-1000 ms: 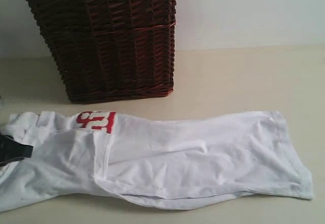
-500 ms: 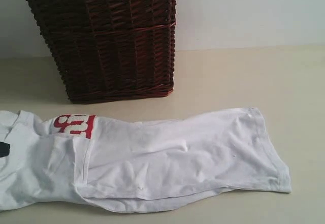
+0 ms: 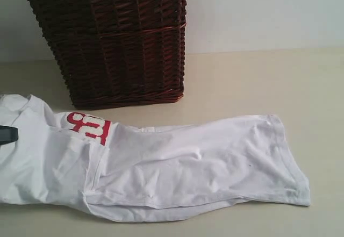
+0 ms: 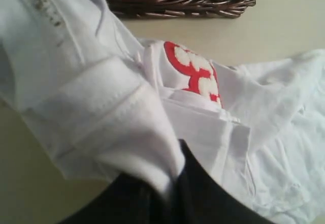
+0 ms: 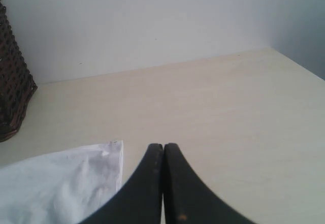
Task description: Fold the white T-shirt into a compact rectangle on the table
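The white T-shirt point(image 3: 188, 167) lies on the table point(image 3: 269, 81), stretched lengthwise from the left edge of the exterior view to right of centre. It is in front of the wicker basket point(image 3: 118, 43) and apart from it. The garment is folded lengthwise into a long band: one side is turned over the body, and the turned edge runs as a line along the near side. The cloth is wrinkled, not flat. The hem end point(image 3: 290, 162) rests on the table at the right; the neck end at the left is raised off the surface. The red band point(image 3: 88, 127) with its white letters shows near the raised end, on the side facing the basket, and is partly covered by a fold. The left fingers point(image 4: 203, 193) are clamped on a bunched thickness of the shirt at the neck end; the cloth passes between them and drapes down on both sides. In the exterior view only their dark tip shows, at the left edge against the white fabric. The right fingers point(image 5: 177, 183) are pressed together with nothing between them. They are high over bare table, well away from the hem corner point(image 5: 109, 155) and not touching it. Behind the basket rises a pale wall point(image 3: 258, 11).
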Available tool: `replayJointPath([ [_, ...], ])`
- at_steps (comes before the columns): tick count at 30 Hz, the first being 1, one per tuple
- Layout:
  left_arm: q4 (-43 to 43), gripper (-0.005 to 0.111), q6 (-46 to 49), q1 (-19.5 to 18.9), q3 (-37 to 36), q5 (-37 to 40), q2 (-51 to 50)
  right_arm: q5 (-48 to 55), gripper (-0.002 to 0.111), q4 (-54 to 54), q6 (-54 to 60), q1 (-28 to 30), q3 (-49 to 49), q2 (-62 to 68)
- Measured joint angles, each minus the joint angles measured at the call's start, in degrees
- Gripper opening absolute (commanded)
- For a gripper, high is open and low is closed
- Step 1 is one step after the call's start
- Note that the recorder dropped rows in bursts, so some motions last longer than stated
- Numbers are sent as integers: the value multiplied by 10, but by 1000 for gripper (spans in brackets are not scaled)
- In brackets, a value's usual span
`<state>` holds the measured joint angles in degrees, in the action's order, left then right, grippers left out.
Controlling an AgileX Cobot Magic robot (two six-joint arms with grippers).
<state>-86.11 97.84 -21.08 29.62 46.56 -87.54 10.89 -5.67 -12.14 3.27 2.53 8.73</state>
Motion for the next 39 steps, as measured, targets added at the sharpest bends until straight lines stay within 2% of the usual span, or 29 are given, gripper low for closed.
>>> replayJointPath([
  [4, -2, 0, 0, 0, 0, -34, 0, 0, 0, 0, 0, 0, 0, 0],
  [7, -8, 0, -2, -1, 0, -90, 0, 0, 0, 0, 0, 0, 0, 0],
  [11, -15, 0, -4, -21, 0, -131, -4, 0, 0, 0, 0, 0, 0, 0],
  [20, -28, 0, -4, -122, 0, -155, -18, 0, 0, 0, 0, 0, 0, 0],
  [24, -30, 0, 3, -176, 0, -149, -18, 0, 0, 0, 0, 0, 0, 0],
  [26, -33, 0, 11, -190, 0, -136, -15, 0, 0, 0, 0, 0, 0, 0],
  [32, -78, 0, 26, -186, -1, -80, 28, 0, 0, 0, 0, 0, 0, 0],
  [36, -99, 0, 41, -162, -1, -74, 62, 0, 0, 0, 0, 0, 0, 0],
  [39, -100, 0, 48, -130, -1, -73, 76, 0, 0, 0, 0, 0, 0, 0],
])
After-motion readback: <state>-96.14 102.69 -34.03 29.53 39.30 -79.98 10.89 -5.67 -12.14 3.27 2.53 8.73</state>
